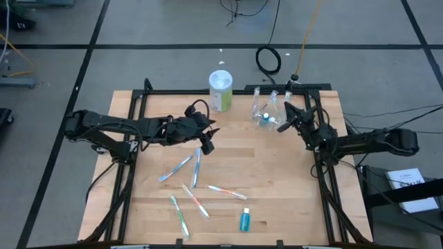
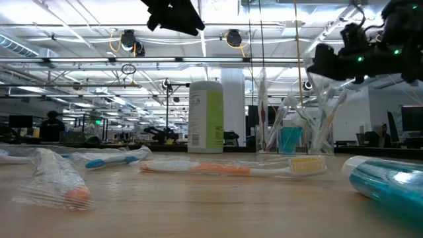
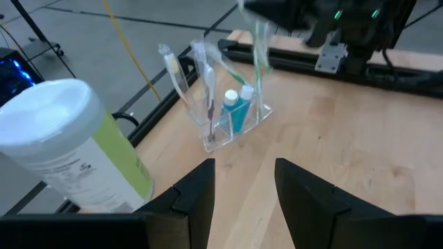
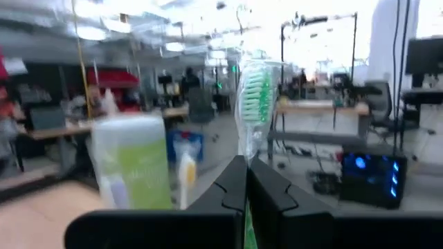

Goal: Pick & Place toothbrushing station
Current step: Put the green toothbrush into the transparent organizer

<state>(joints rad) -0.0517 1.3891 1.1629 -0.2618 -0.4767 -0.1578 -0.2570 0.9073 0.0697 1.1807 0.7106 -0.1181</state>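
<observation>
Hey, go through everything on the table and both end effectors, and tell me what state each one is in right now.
Left end effector: open, empty, above the table.
Right end effector: shut on green toothbrush, beside the cup.
Clear cup: upright, holding toothbrushes and two teal tubes.
White-and-green canister: upright, lid on.
Loose toothbrushes: lying flat, wrapped.
Teal tube: lying on the table, near edge.
</observation>
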